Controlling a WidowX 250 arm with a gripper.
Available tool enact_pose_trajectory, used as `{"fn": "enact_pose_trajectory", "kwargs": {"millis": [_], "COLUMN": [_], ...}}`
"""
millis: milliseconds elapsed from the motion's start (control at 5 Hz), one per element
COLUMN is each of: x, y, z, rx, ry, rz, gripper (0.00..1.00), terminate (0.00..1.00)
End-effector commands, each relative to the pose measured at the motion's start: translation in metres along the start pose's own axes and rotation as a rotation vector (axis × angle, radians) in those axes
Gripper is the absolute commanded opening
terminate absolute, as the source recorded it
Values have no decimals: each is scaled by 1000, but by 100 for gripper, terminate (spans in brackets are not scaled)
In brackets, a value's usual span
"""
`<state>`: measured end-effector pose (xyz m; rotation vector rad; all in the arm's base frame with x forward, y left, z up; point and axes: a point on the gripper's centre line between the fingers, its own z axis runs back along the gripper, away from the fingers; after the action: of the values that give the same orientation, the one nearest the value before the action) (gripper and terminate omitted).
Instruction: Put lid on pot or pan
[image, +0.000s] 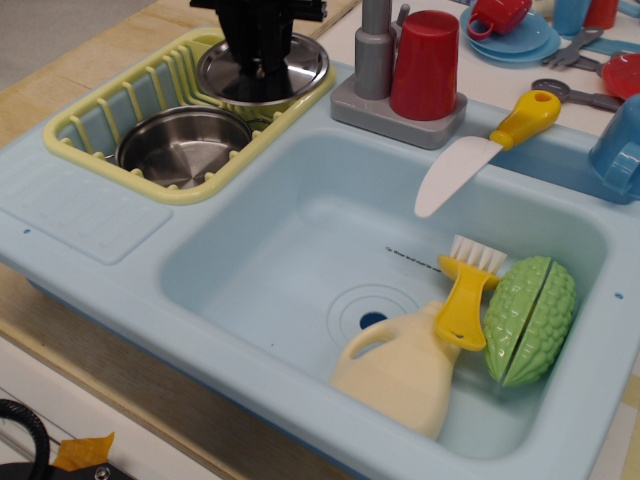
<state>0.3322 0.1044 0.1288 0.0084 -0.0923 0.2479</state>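
Down at the near end of the sink basin (300, 240) sat a cream detergent jug (395, 370), a yellow-handled brush (466, 295) leaning on it, and a green bumpy toy gourd (530, 318) just beside. A toy knife (485, 145) lay across the basin's far rim, next to the red cup (425, 65) by the faucet (372, 45).

Further back, the yellow dish rack (100, 115) held the pot (183, 145), open and with nothing in it that I could see, and behind it the lid (262, 70) was at the rack's far end.

The gripper (260, 62) stood right over the lid's middle with its black fingers drawn close, seemingly pinching the knob, but the knob was hidden so I couldn't tell for sure.

What worried me: that knob looked tiny and slick, so a shallow pinch could let the lid swing or slip off. And the rack ribs between lid and pot could catch the rim on a low carry, so it might land crooked.
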Motion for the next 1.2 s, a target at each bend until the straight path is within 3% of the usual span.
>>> {"fn": "enact_pose_trajectory", "kwargs": {"millis": [0,400,800,1000], "x": [-26,-56,-53,-52], "y": [13,30,35,35], "z": [26,14,11,10], "rx": [15,-6,-4,-17], "ry": [-98,-104,-98,-82], "rz": [90,166,141,136], "gripper": [0,0,0,100], "terminate": [0,0,0,0]}}
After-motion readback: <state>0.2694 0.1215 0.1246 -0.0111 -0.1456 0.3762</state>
